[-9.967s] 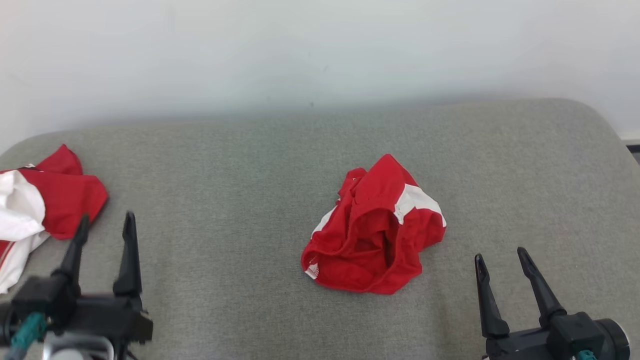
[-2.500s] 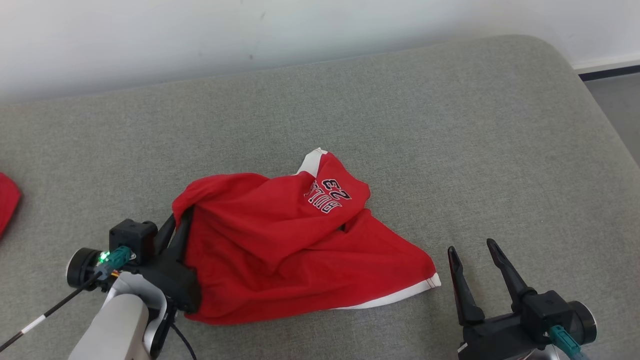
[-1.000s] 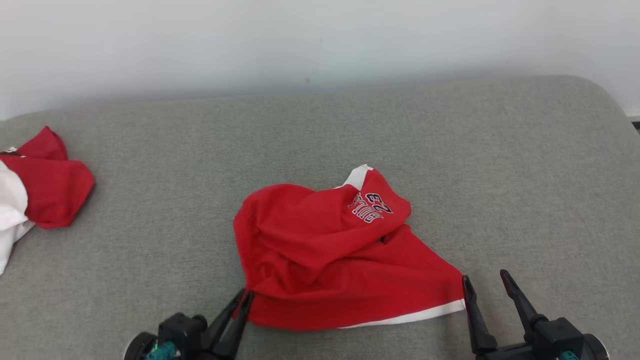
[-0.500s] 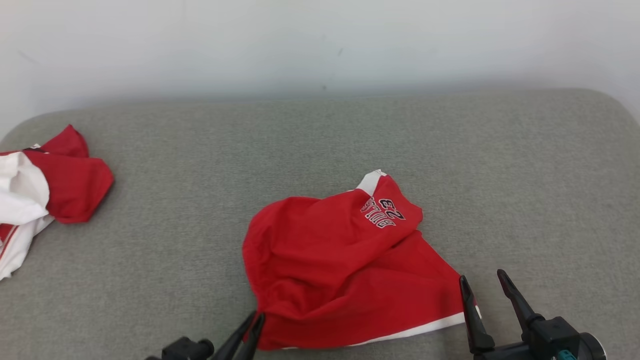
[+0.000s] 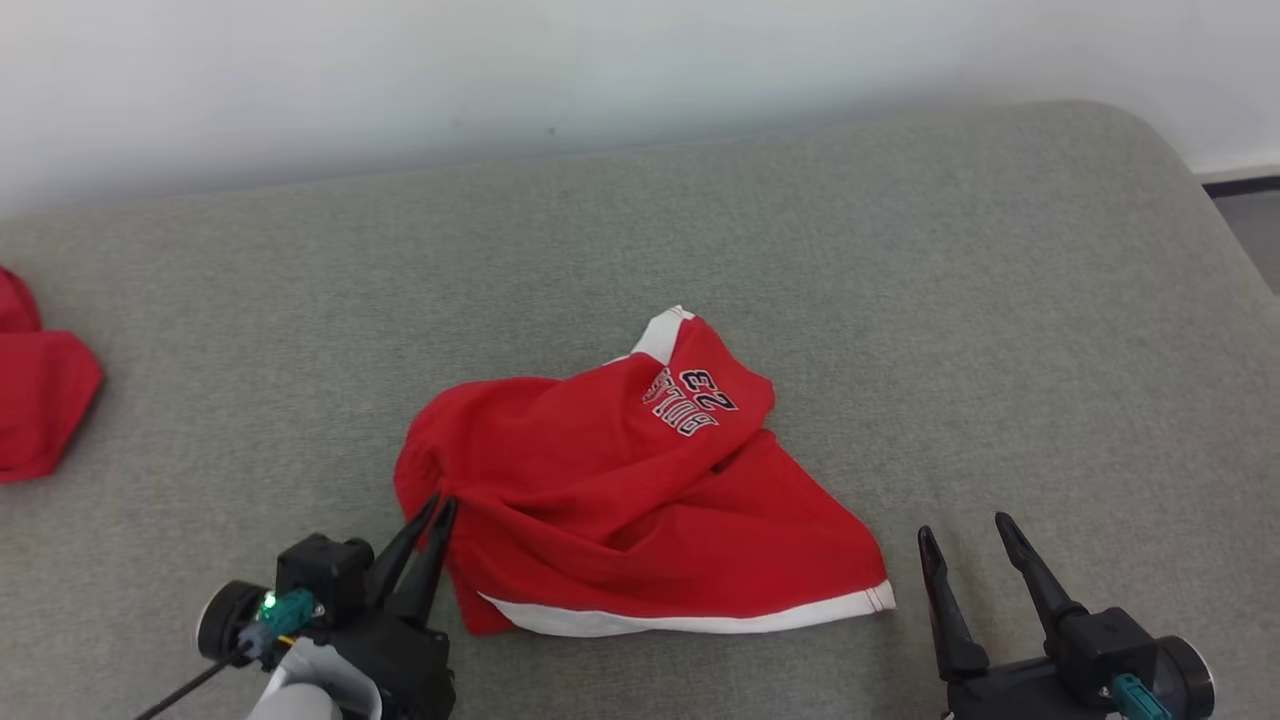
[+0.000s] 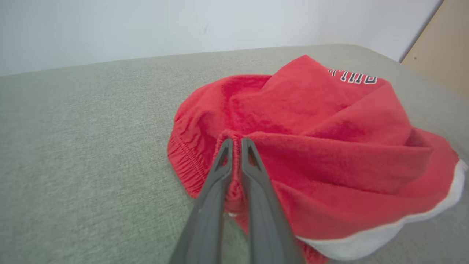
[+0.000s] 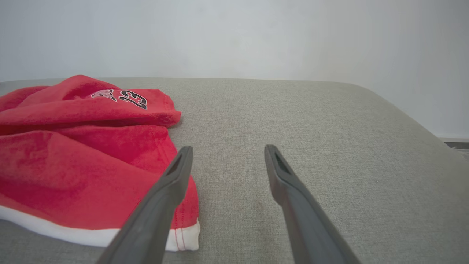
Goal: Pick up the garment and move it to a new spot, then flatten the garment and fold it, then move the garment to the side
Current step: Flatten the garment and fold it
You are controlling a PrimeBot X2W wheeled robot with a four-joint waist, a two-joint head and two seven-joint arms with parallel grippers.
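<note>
Your left hand (image 5: 438, 505) is pressed together, pinching a fold at the elastic edge of the red garment (image 5: 620, 480), on the heap's near left side. The garment lies crumpled in the middle of the grey padded surface (image 5: 900, 300), white hem toward you. Your right hand (image 5: 962, 524) hangs spread, empty, just beside the hem's right corner.

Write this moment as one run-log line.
left gripper: shut on red garment | right gripper: open, empty | red garment: crumpled on grey cushion
</note>
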